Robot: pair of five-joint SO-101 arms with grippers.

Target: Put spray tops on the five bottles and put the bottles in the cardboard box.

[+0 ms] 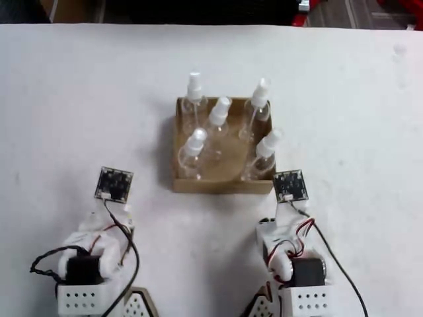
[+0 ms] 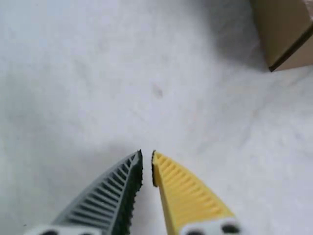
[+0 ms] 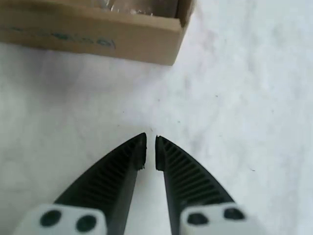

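The cardboard box sits mid-table with several clear bottles standing inside it, each with a white spray top, such as the back left one and the front right one. The left arm rests near the table's front, left of the box. My left gripper, one grey and one yellow finger, is shut on nothing just above the white table, with a box corner ahead of it. The right arm rests at the front right. My right gripper, black-fingered, is shut and empty in front of the box wall.
White table surface spreads wide on both sides of the box and behind it. Cables run over both arms. The table's far edge borders a dark floor area.
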